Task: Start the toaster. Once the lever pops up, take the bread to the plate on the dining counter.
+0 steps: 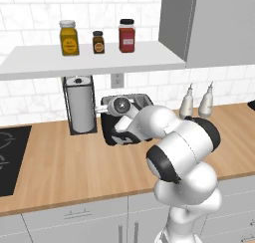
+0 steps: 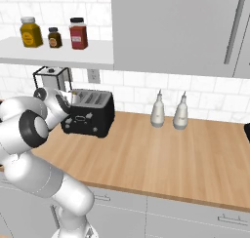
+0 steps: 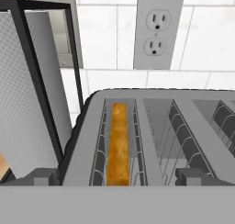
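The black toaster (image 1: 107,127) (image 2: 91,117) stands at the back of the wall counter, beside the paper-towel holder. From above, the toaster (image 3: 145,140) shows several slots, and the bread (image 3: 119,145), a golden-brown slice, stands sunk in the leftmost slot. My gripper (image 3: 119,177) hovers just above the toaster's near edge, open, one fingertip (image 3: 46,177) on either side of the bread's slot and nothing between them. In the base views my hand (image 1: 121,106) sits over the toaster's top. The plate and the dining counter are out of view.
The paper-towel holder (image 1: 79,105) (image 3: 27,90) stands close to the toaster's left. A wall outlet (image 3: 158,30) is behind it. Two white bottles (image 1: 188,103) (image 2: 157,110) stand to the right. A shelf with jars (image 1: 69,38) hangs overhead; a hob (image 1: 10,157) lies at the left.
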You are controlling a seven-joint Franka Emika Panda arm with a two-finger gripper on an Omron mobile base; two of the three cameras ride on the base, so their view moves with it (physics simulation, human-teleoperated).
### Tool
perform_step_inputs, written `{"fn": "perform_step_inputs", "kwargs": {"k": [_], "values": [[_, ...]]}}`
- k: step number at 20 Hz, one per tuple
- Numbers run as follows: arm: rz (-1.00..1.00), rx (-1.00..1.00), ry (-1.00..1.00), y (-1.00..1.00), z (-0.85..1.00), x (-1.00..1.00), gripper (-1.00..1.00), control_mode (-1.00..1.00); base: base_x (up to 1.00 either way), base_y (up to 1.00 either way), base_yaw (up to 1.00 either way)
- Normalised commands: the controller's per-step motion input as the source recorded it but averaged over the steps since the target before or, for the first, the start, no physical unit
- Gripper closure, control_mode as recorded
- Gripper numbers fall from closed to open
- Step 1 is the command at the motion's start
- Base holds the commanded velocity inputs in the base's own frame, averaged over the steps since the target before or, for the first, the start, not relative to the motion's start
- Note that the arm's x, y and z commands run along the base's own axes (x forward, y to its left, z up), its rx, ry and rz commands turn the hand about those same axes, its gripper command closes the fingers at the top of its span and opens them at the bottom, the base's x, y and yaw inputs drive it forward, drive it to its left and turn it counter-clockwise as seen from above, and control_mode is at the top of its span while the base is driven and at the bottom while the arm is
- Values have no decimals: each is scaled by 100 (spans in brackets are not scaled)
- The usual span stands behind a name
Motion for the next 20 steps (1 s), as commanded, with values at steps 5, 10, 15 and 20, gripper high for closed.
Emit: {"fn": "perform_step_inputs", "kwargs": {"k": [5, 10, 15, 20], "values": [[0, 0, 0, 0, 0, 0, -100, -100, 0, 0, 0], [0, 0, 0, 0, 0, 0, -100, -100, 0, 0, 0], [0, 0, 0, 0, 0, 0, -100, -100, 0, 0, 0], [0, 0, 0, 0, 0, 0, -100, -100, 0, 0, 0]]}}
